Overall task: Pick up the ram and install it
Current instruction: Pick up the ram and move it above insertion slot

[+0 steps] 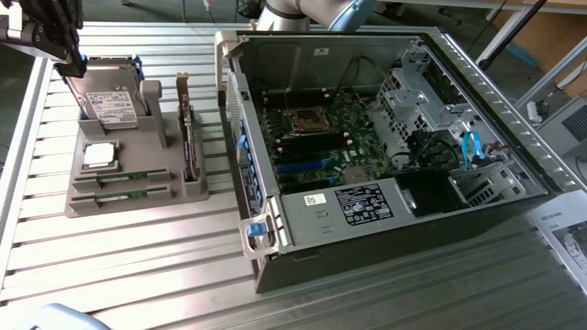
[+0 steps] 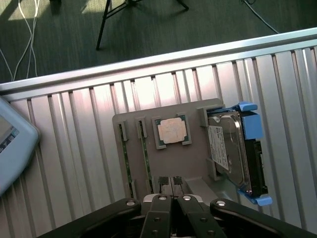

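End effector (image 2: pixel 171 183): black fingers clenched together, nothing between them. It hangs above the grey moulded parts holder (image 2: pixel 192 159), apart from everything on it.

Ram: two thin, narrow green circuit-board sticks (image 2: pixel 125 158) lie side by side in slots of the holder. They sit just beside a square silver processor chip (image 2: pixel 172 131).

Progress, as judged: at the start. No stick is lifted or gripped. Pick-up and seating on the green motherboard (image 1: pixel 317 134) inside the open black computer case (image 1: pixel 312 55) are both left.

Edges and room:
- A silver hard drive with blue rails (image 2: pixel 233 148) and an upright card with a metal bracket (image 1: pixel 188 137) stand taller than the sticks on the same holder. The side of the sticks away from them is free.
- The holder sits near the edge of the ribbed aluminium table (image 1: pixel 137 268) on the exterior view's left, with bare ribs between it and the case.
- The case walls ring the motherboard, and cables and a drive cage crowd the exterior view's right. The case is open from above.
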`<action>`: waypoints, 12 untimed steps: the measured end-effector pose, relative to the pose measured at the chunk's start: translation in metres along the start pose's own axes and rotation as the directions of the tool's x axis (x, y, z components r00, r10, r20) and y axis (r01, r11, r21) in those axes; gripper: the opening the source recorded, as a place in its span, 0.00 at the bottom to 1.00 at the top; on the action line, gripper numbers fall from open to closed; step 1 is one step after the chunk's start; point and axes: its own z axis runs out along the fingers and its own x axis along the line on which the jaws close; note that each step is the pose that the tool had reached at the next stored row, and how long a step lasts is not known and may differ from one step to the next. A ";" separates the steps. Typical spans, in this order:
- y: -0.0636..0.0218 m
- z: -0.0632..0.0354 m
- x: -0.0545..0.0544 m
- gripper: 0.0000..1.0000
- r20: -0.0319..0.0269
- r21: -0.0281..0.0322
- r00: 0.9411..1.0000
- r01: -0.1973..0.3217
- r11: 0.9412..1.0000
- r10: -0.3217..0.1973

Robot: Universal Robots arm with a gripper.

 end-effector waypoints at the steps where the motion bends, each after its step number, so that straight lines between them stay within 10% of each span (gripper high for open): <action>1: 0.0000 0.0000 0.000 0.10 0.000 0.000 1.000 0.000 1.000 0.000; 7: 0.0000 0.0000 0.000 0.11 0.000 0.000 1.000 0.000 1.000 0.000; 12: 0.0000 0.0000 0.000 0.30 0.000 0.000 1.000 0.000 1.000 0.000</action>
